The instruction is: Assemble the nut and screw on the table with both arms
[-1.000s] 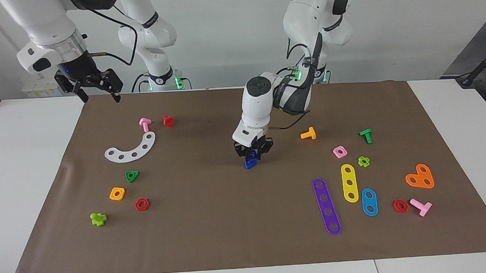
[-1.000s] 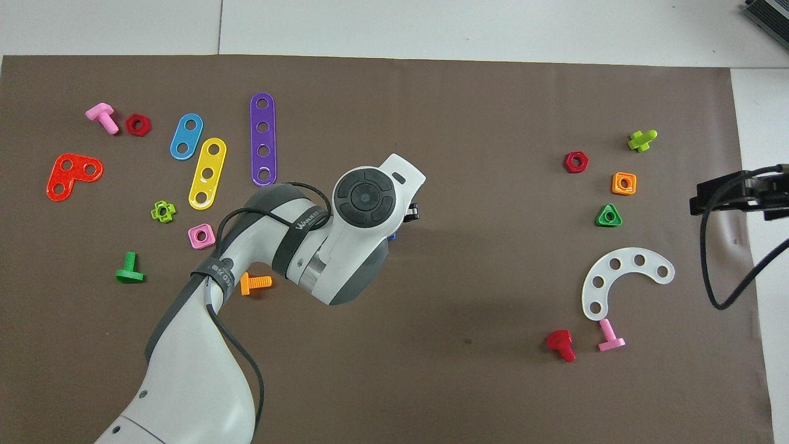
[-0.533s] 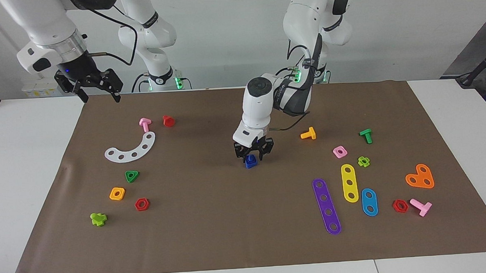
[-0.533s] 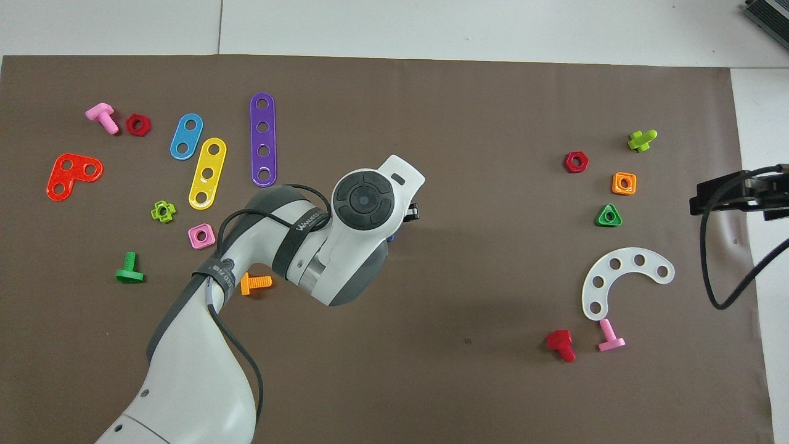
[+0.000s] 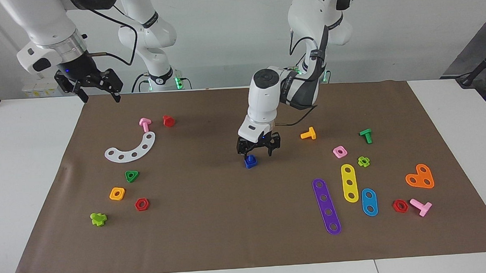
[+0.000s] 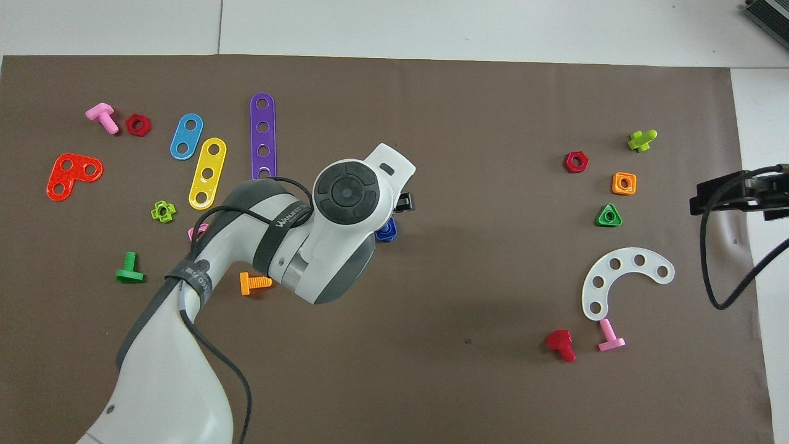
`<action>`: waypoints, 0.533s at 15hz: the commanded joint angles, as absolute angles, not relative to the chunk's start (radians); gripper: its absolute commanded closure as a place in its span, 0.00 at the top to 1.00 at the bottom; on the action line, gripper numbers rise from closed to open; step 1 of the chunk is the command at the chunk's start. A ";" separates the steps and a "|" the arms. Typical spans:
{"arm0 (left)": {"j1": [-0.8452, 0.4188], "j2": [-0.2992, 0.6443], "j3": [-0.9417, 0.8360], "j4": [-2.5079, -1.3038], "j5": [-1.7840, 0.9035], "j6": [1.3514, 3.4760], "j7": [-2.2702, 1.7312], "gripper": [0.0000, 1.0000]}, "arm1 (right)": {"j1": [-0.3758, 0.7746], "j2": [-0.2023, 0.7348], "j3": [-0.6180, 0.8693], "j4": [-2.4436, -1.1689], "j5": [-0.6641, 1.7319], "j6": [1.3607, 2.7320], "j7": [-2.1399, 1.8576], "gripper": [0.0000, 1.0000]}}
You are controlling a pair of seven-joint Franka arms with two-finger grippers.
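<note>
A blue piece [image 5: 250,162] stands on the brown mat [image 5: 214,220] near the table's middle, a short stub pointing up from its wider base. I cannot tell the nut from the screw in it. It shows partly in the overhead view [image 6: 387,231], at the edge of the left arm's wrist. My left gripper [image 5: 255,151] hangs open just above it, fingers apart and not touching it. My right gripper [image 5: 98,92] is open and empty, held high over the mat's corner at the right arm's end, waiting.
Toward the right arm's end lie a white curved strip [image 5: 132,149], a green triangular nut [image 5: 132,176], an orange square nut [image 5: 117,193] and a red bolt [image 5: 168,121]. Toward the left arm's end lie an orange bolt [image 5: 308,134], a pink square nut [image 5: 339,151] and a purple strip [image 5: 326,206].
The left gripper was shut on the blue piece down on the mat. It has opened, risen and shifted a little toward the left arm's end, leaving the piece standing. The right arm has not moved.
</note>
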State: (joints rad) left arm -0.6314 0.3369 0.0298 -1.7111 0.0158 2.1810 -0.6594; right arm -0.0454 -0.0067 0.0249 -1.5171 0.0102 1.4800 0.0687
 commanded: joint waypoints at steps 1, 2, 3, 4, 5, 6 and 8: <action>-0.540 0.184 0.025 -1.802 0.034 2.088 -0.537 1.00 | -0.051 -0.017 0.028 -1.523 0.029 1.465 0.081 1.00; -0.505 0.154 0.025 -1.818 0.034 2.068 -0.482 1.00 | -0.051 -0.017 0.028 -1.523 0.029 1.465 0.081 1.00; -0.471 0.129 0.025 -1.825 0.034 2.045 -0.410 1.00 | -0.051 -0.017 0.028 -1.523 0.029 1.465 0.081 1.00; -0.436 0.112 0.025 -1.825 0.034 2.014 -0.340 1.00 | -0.051 -0.017 0.028 -1.523 0.029 1.465 0.081 1.00; -0.405 0.092 0.025 -1.824 0.034 1.988 -0.295 1.00 | -0.051 -0.017 0.028 -1.523 0.029 1.465 0.081 1.00; -0.373 0.077 0.026 -1.819 0.032 1.980 -0.255 1.00 | -0.051 -0.017 0.028 -1.523 0.029 1.465 0.081 1.00; -0.301 0.029 0.025 -1.818 0.031 1.954 -0.145 1.00 | -0.051 -0.017 0.028 -1.523 0.029 1.465 0.081 1.00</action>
